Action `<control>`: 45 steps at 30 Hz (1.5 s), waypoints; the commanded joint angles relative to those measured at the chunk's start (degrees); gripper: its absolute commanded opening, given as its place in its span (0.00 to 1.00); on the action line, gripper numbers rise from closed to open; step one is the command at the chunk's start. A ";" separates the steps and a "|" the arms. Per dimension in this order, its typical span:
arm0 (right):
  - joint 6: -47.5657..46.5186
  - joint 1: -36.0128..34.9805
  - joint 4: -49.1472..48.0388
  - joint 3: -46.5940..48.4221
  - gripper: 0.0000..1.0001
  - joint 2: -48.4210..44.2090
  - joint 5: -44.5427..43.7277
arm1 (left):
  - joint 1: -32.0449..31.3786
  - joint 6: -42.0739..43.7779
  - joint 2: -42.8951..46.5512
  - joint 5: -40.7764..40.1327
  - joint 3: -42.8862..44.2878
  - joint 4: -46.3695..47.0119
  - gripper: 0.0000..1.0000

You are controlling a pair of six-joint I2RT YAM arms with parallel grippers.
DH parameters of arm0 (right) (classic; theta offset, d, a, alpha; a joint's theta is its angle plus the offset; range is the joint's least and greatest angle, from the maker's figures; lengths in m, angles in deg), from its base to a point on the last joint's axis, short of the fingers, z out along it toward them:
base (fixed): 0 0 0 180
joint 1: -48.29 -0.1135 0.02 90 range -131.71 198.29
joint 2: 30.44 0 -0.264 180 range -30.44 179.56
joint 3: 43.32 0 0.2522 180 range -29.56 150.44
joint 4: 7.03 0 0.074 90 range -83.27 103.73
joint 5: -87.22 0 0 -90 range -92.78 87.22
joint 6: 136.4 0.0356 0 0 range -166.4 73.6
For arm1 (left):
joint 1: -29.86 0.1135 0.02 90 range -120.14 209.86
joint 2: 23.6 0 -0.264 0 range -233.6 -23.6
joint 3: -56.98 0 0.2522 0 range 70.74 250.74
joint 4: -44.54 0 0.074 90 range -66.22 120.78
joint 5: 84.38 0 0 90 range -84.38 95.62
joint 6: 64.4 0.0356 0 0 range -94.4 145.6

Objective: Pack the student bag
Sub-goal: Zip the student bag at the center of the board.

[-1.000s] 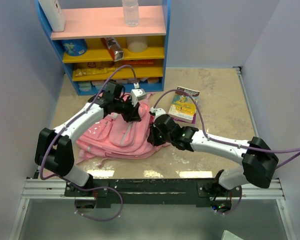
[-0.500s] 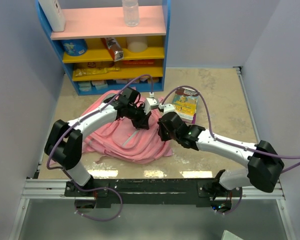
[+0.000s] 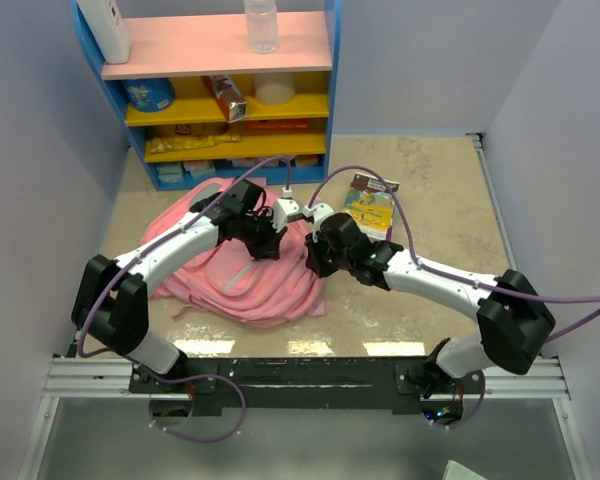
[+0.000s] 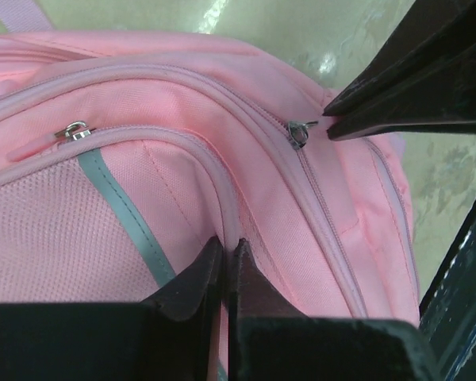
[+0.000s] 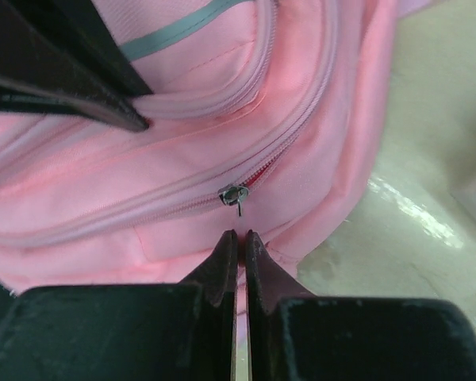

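With the backpack (image 3: pixel 240 285) lying on the table (image 3: pixel 430 190) between both arms, the left gripper (image 4: pixel 226 252), pinched shut on its pocket seam (image 4: pixel 222 208), should hold the cloth taut while the right gripper (image 5: pixel 238 236), jaws closed just short of the zip pull (image 5: pixel 236 197), should open and pinch it squarely.

no readable text, book cover (image 3: pixel 368 208) print too small

Bright, even light; glare patches on table (image 3: pixel 310 347); shadows soft.
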 commanded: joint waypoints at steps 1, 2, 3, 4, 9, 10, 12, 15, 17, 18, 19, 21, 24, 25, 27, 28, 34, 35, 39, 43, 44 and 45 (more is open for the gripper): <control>0.63 6.57 -3.34 4.86 0.00 2.91 0.24 | -6.94 36.03 8.22 7.42 0.53 -25.55 0.00; 0.19 6.57 -3.52 4.25 0.00 1.61 0.95 | -7.03 37.98 7.70 7.33 1.68 -28.10 0.00; 0.10 6.57 -3.17 3.98 0.00 1.07 1.39 | -7.12 41.22 7.26 7.15 2.65 -32.04 0.00; 0.01 6.49 -2.82 3.72 0.00 0.46 1.57 | -7.21 42.73 6.82 6.98 4.23 -33.56 0.00; -1.74 6.57 -0.45 2.49 0.00 -2.36 2.28 | -10.44 48.71 6.90 4.78 4.07 -35.60 0.00; -1.92 6.57 -0.44 2.22 0.00 -2.54 2.36 | -11.42 48.81 7.16 4.52 2.94 -35.25 0.00; -2.18 6.66 -0.44 1.69 0.00 -2.45 1.75 | -14.92 47.33 8.30 4.34 1.96 -33.24 0.00; -2.01 6.57 -1.14 1.52 0.00 -1.31 0.70 | -18.80 46.35 9.01 3.11 0.38 -32.44 0.00; -1.49 6.57 -1.67 1.61 0.00 -0.26 -0.35 | -22.66 45.73 10.06 0.58 -1.55 -31.99 0.00; -1.22 6.57 -2.02 1.61 0.00 -0.17 -1.49 | -24.85 44.69 10.59 -0.49 -2.43 -30.51 0.00; -1.04 6.66 -2.29 1.61 0.00 0.18 -1.33 | -25.66 43.98 11.46 -1.71 -4.18 -29.19 0.00; -0.60 6.66 -2.55 1.17 0.00 0.01 -1.33 | -26.19 43.89 11.56 -3.74 -5.24 -28.13 0.00; -0.25 6.66 -2.03 -0.06 0.00 -1.30 -4.22 | -26.28 44.32 11.03 -5.85 -7.88 -27.16 0.00; -0.25 6.75 -1.85 -0.50 0.00 -1.74 -6.92 | -26.19 44.41 11.55 -5.68 -9.45 -26.98 0.00; 0.10 7.45 -1.94 -0.51 0.00 -2.10 -8.44 | -26.37 45.02 12.96 -3.75 -10.69 -26.11 0.00; 0.27 7.80 -2.11 0.28 0.00 -1.84 -8.97 | -26.80 44.77 14.27 -3.40 -11.31 -25.58 0.00; 0.63 9.21 -4.30 3.98 0.00 0.81 -2.67 | -28.21 41.43 14.19 -3.04 -7.81 -24.87 0.00; 0.19 9.30 -6.23 1.45 0.01 -0.24 -1.17 | -28.13 41.16 14.46 -2.87 -7.19 -24.79 0.00; 2.65 9.30 -24.49 -11.64 0.25 -10.59 3.41 | -25.50 36.61 16.21 2.13 -0.88 -23.91 0.00; 3.88 9.30 -33.49 -20.01 0.40 -16.06 3.60 | -22.60 32.82 17.44 8.19 2.75 -23.29 0.00; 3.71 9.21 -33.49 -20.02 0.40 -16.42 4.90 | -22.07 32.38 17.88 8.55 2.66 -22.86 0.00; 3.62 9.21 -33.32 -19.84 0.41 -16.60 4.83 | -21.89 31.07 18.41 8.82 1.88 -22.50 0.00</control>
